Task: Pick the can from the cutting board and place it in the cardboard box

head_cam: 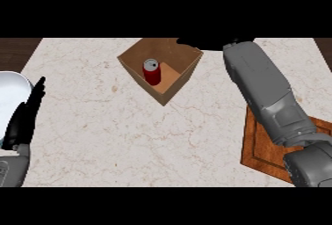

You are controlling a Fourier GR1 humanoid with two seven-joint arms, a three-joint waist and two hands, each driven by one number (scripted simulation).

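Note:
A red can (151,72) with a silver top stands upright inside the open cardboard box (178,83) at the counter's far middle. My right forearm stretches up the right side, and my right hand (202,42) sits just beyond the box's far right corner, near the top band; its fingers are dark there and hard to make out. Nothing shows in it. The wooden cutting board (259,151) lies at the right, partly under that forearm, and its visible surface is bare. My left hand (24,115) rests open at the left edge, fingers pointing up.
The white rim of a round dish (14,85) shows at the left edge, behind my left hand. The marble counter (130,140) spreads between the box and the near edge. Dark wood flooring shows at the far corners.

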